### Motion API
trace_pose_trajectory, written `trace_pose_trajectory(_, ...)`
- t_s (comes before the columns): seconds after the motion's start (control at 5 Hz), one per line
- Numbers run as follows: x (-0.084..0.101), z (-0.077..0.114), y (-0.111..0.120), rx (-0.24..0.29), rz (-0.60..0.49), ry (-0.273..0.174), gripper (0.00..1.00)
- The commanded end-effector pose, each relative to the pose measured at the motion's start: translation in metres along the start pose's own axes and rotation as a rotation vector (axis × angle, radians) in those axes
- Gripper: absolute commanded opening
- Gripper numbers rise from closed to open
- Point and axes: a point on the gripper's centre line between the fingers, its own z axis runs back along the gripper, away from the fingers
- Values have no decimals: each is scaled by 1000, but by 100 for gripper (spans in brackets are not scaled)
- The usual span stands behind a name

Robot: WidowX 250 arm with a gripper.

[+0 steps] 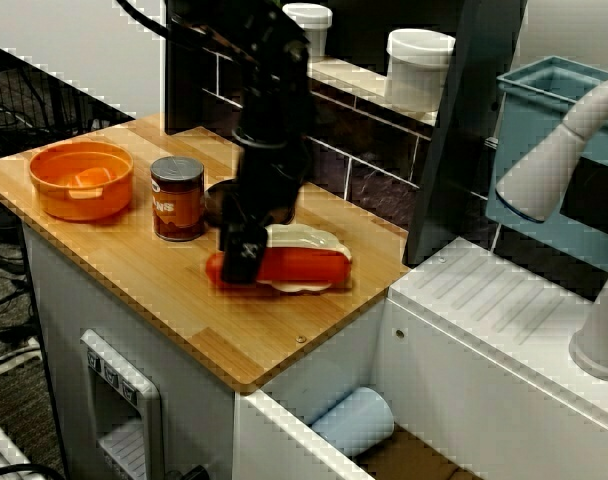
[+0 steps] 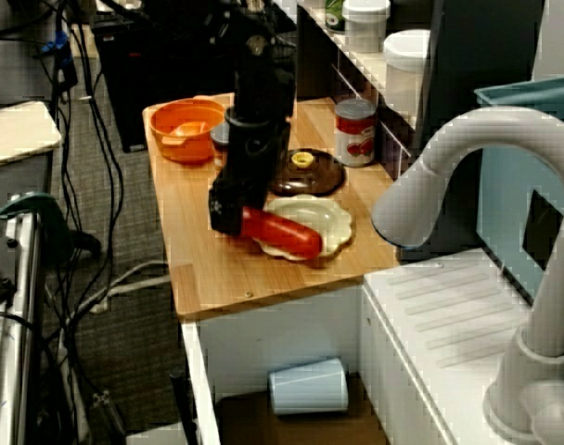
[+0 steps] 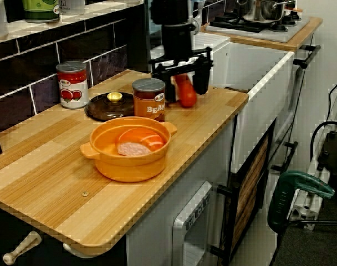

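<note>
Hand [image 3: 183, 84] open wide, fingers straddling one end of red sausage [image 1: 306, 267]; contact cannot be told. Sausage lies on plate [image 1: 314, 238], one end reaching past rim. Can [image 1: 177, 198] just beside hand; lid [image 2: 305, 172] behind plate; bowl [image 1: 81, 181] farther off.

Wooden counter [image 1: 269, 335], dark tiled backsplash [image 1: 379, 185], white sink [image 1: 504, 330], grey faucet [image 2: 467, 158].

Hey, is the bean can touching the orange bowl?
Apart. The front view shows a strip of bare counter between the can and the bowl.
</note>
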Motion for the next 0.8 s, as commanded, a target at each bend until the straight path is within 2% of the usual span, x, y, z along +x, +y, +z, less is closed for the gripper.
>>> trace_pose_trajectory(0.0, -17, 26, 17, -68, 109, -113, 100)
trace_pose_trajectory(0.4, -16, 23, 24, -126, 161, -123, 100)
trace_pose_trajectory(0.6, -20, 32, 25, -153, 163, -134, 100)
